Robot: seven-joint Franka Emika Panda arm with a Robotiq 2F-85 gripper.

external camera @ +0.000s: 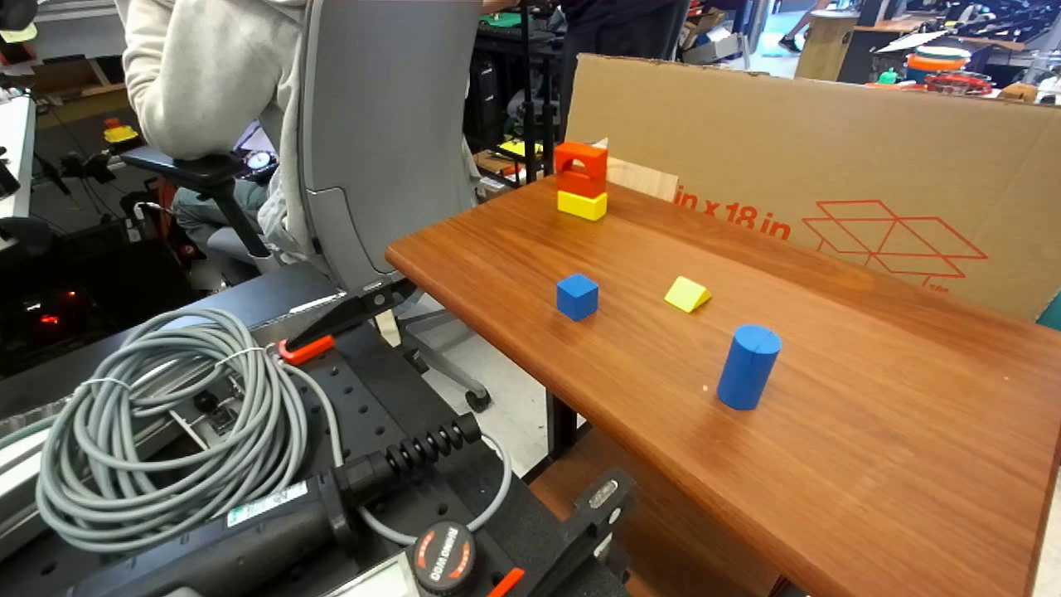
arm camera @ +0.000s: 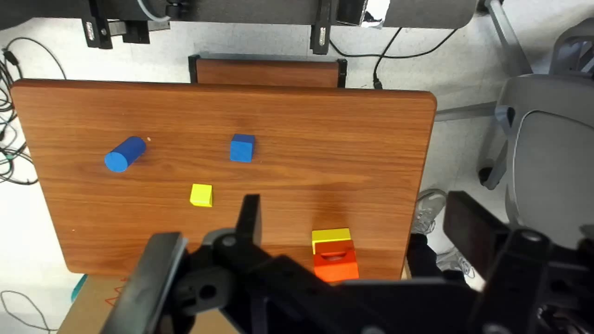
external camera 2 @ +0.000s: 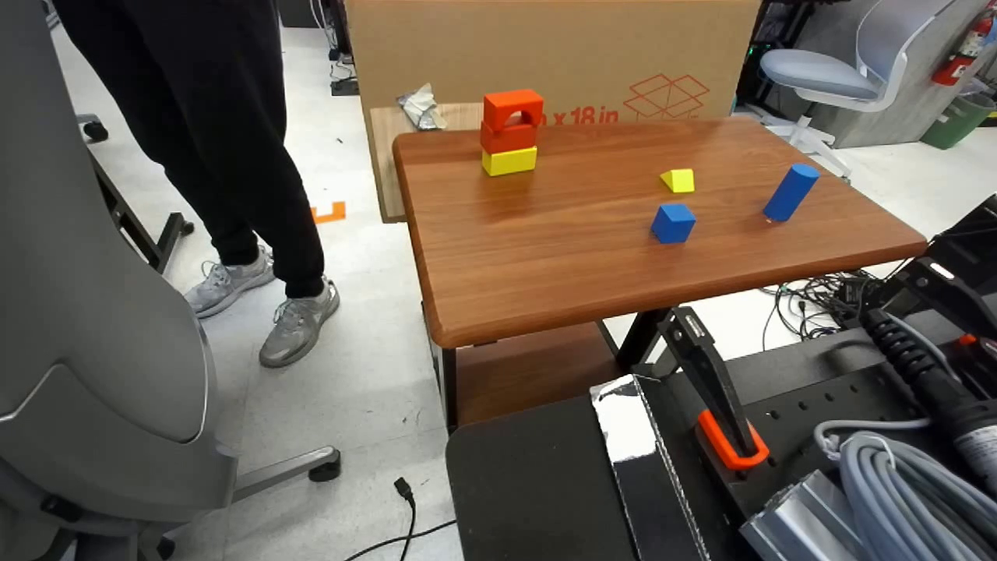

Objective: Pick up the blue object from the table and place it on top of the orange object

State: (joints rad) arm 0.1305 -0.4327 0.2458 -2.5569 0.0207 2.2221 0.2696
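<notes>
The blue cube (external camera: 577, 297) sits on the wooden table, and both exterior views show it (external camera 2: 673, 224). In the wrist view the blue cube (arm camera: 242, 148) lies above and left of the jaws. The orange object shows as a red-orange stack with an arched hole (external camera: 584, 152), seemingly two pieces, resting on a yellow block (external camera: 582, 206). It also shows in an exterior view (external camera 2: 509, 139) and in the wrist view (arm camera: 336, 269). My gripper (arm camera: 355, 202) is open and empty, high above the table, its fingers spread either side of the stack in the picture. Neither exterior view shows it.
A taller blue cylinder (external camera: 748, 367) stands on the table (external camera: 895, 464). A yellow wedge (external camera: 687, 294) lies between it and the blue cube. A cardboard sheet (external camera: 746, 133) stands behind the table. A grey chair (external camera: 385, 124) and a person's legs (external camera 2: 210, 132) are beside it.
</notes>
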